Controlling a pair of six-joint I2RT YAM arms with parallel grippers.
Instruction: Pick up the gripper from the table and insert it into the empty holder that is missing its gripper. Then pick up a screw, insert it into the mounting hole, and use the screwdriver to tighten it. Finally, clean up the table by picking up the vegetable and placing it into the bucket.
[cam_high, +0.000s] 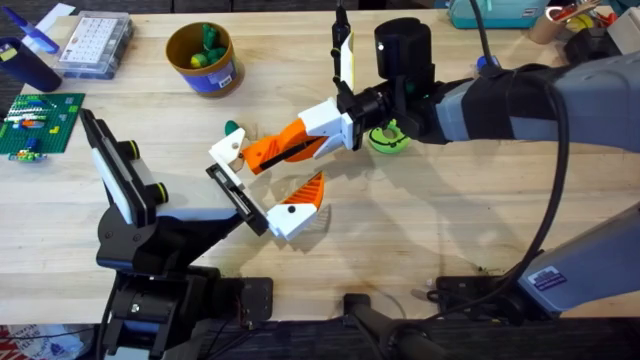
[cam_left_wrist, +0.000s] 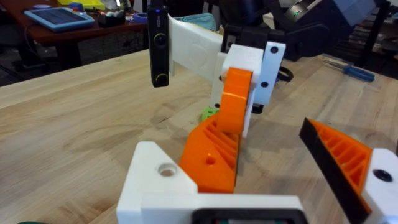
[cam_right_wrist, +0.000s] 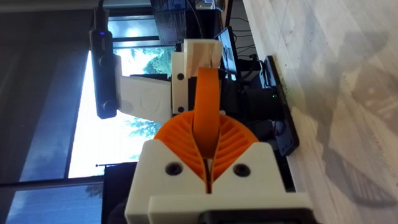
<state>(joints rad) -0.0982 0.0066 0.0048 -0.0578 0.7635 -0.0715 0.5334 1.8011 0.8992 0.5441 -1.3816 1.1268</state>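
Note:
My right gripper (cam_high: 320, 133) is shut on the loose orange gripper finger (cam_high: 268, 151). It holds the finger's far end against the white empty holder (cam_high: 228, 150) on my left gripper (cam_high: 288, 178). The left gripper is open, and its other finger (cam_high: 300, 200) carries its own orange ribbed pad. In the left wrist view the orange piece (cam_left_wrist: 212, 152) rests against the holder (cam_left_wrist: 163, 177), which has a round hole. In the right wrist view the pads (cam_right_wrist: 233, 142) clamp the piece (cam_right_wrist: 205, 102) edge-on. A small dark-green vegetable (cam_high: 232, 127) lies just beyond the holder. The yellow bucket (cam_high: 205, 62) stands at the back left.
A lime-green disc (cam_high: 388, 138) lies under the right wrist. At the back left are a clear compartment box (cam_high: 95, 42), a dark blue cup (cam_high: 25, 62) and a green brick plate (cam_high: 40, 122). A blue-handled screwdriver (cam_left_wrist: 358, 73) lies on the table behind the right arm.

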